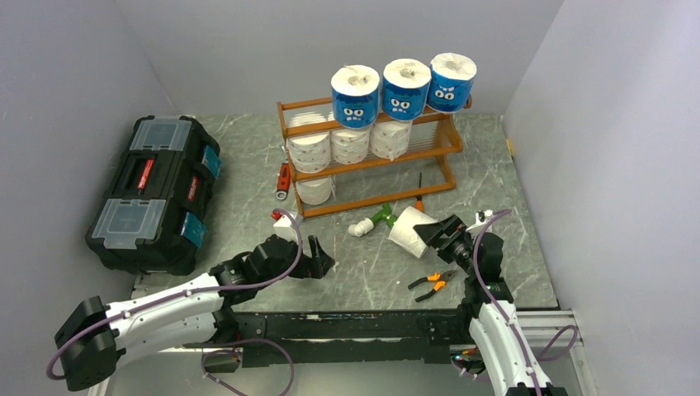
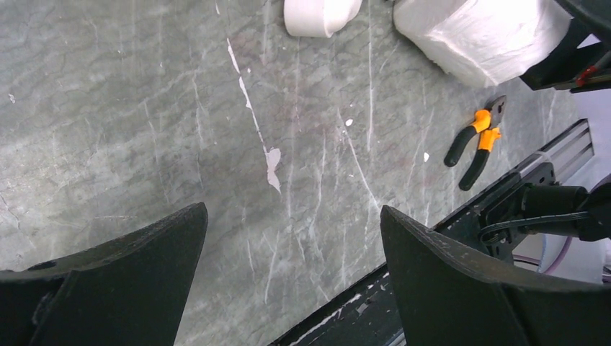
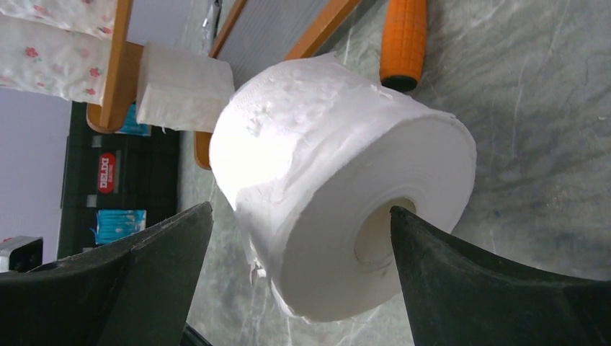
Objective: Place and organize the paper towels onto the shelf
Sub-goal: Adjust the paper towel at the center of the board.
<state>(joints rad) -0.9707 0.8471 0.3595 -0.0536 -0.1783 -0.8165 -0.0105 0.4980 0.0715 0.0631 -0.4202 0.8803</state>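
Right jaws straddle white roll (image 3: 339, 194); left jaws spread over table (image 2: 144, 108).

Only legible text on my feeds is on the right wrist cam: a red badge (image 3: 106, 182) on the black toolbox (image 3: 133, 162), white letters turned sideways, reads like "DELIXI"; any print on it in the top view is too small to read.
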